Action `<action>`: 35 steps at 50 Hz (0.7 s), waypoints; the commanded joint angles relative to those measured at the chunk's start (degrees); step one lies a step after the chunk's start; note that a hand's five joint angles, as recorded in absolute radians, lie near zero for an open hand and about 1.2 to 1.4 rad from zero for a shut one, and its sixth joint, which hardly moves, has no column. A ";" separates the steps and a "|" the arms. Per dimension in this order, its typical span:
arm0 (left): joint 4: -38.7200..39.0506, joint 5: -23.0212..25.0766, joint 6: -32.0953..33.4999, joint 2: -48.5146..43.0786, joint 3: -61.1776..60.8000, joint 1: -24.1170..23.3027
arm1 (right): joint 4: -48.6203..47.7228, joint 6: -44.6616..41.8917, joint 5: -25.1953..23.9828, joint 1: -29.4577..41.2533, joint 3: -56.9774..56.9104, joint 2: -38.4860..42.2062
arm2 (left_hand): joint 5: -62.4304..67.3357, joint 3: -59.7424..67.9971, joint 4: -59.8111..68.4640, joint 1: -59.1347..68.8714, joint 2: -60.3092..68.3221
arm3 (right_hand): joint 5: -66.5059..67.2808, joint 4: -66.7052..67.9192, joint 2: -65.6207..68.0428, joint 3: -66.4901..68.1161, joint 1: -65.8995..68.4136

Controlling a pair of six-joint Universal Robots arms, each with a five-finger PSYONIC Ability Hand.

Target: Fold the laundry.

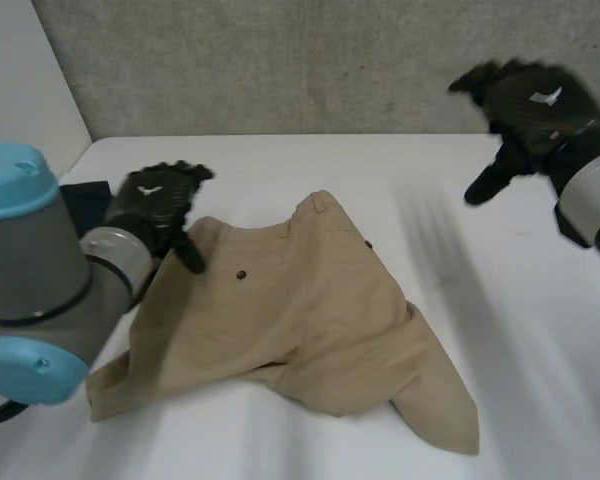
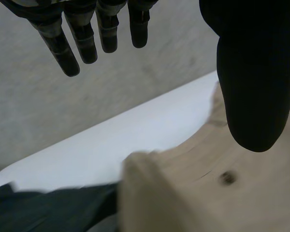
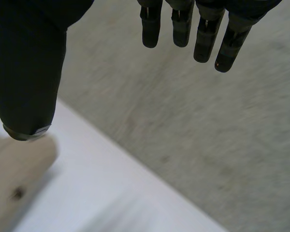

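Note:
Tan shorts point(image 1: 300, 320) lie crumpled in the middle of the white table point(image 1: 500, 330), waistband toward the back wall, one leg reaching the front right. My left hand point(image 1: 158, 208) hovers open over the shorts' back left corner, holding nothing. In the left wrist view its fingers point(image 2: 82, 34) are straight and its thumb point(image 2: 253, 82) hangs over the tan cloth point(image 2: 222, 188) near a dark button point(image 2: 227, 178). My right hand point(image 1: 525, 110) is raised high at the back right, open and empty. The right wrist view has its fingers point(image 3: 203, 34) spread and a bit of tan cloth point(image 3: 17, 179) under the thumb.
A dark garment point(image 1: 85, 200) lies at the table's left edge behind my left arm, also under the palm in the left wrist view as dark cloth point(image 2: 48, 210). A grey wall point(image 1: 310, 60) stands behind the table. Bare table spreads to the right of the shorts.

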 commanded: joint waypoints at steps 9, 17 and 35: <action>-1.81 0.15 13.80 -11.25 -0.14 6.81 | 4.60 -11.71 -0.41 5.54 -0.03 7.60 | 0.25 0.65 0.96 1.36 0.92 | -3.84 -3.26 -2.46 -2.06 -1.41; -3.31 -0.37 13.80 -14.33 3.99 6.72 | 4.51 -11.80 -0.33 5.10 -0.12 7.69 | 10.99 11.40 11.70 12.10 11.67 | -3.84 -3.26 -2.46 -2.06 -1.41; -7.70 6.74 3.17 -10.04 7.68 4.26 | 5.12 -11.53 -1.03 5.54 -5.98 11.89 | 67.34 67.75 68.05 68.45 68.02 | -3.84 -3.26 -2.46 -2.06 -1.41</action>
